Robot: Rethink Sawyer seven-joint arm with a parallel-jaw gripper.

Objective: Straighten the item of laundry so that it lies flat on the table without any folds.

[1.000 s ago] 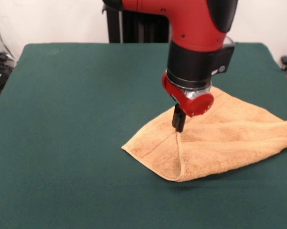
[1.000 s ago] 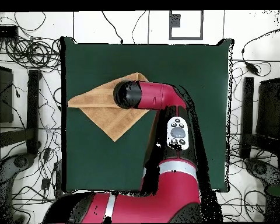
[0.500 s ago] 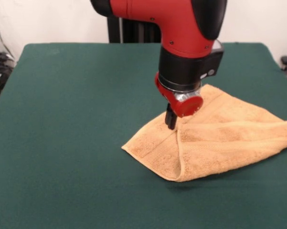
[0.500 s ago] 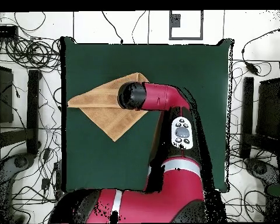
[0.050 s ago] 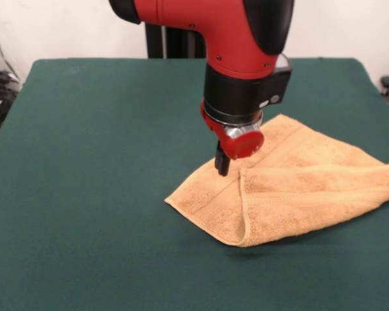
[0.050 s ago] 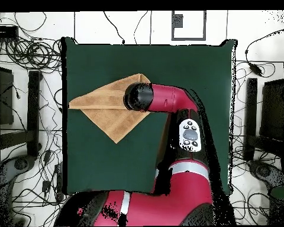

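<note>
The item of laundry (image 5: 298, 188), an orange-tan towel, lies on the green table (image 5: 103, 162) right of centre. It is doubled over, with a raised fold edge running down its left part. My gripper (image 5: 222, 166) hangs over the towel's upper left border. Its black fingers are pressed together into one narrow stub, with the tips just above or touching the cloth and nothing held. In the overhead view the towel (image 6: 103, 109) shows as a triangle at the table's (image 6: 186, 65) left side. There the arm's wrist (image 6: 138, 97) covers the towel's right part and hides the gripper.
One towel corner reaches the table's side edge (image 6: 69, 105). The arm (image 6: 186, 133) stretches over the table's lower middle in the overhead view. Cables and stands (image 6: 26, 88) crowd the floor on both sides of the table.
The gripper has slid steadily to the picture's left in the front view, from the fold edge toward the towel's border. The towel has kept its shape and place.
</note>
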